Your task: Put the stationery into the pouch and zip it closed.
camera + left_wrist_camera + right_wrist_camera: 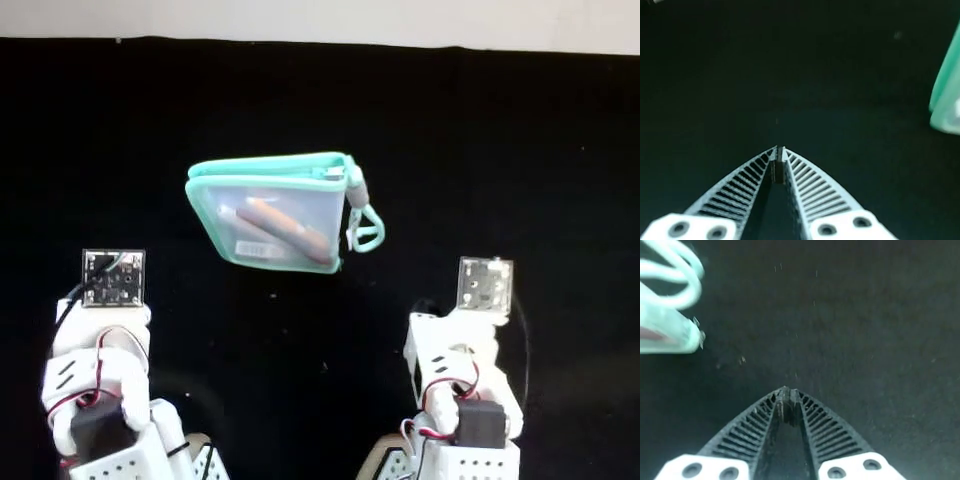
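Observation:
A mint-green see-through pouch point(275, 213) lies flat on the black table, its zip edge along the far side with the slider point(335, 172) at the right end and a clip loop point(365, 232) hanging off that corner. Inside it I see a brown pen-like stick point(290, 230) and a white item point(250, 245). A pouch corner point(947, 95) shows in the left wrist view, and the pouch corner with loop point(670, 305) in the right wrist view. My left gripper point(779, 150) is shut and empty, near the table's front left. My right gripper point(788, 391) is shut and empty, at the front right.
The black table point(500, 150) stretches around the pouch, with a pale wall strip along the far edge. The left arm point(100, 370) and the right arm point(465, 380) sit at the near edge, each well short of the pouch.

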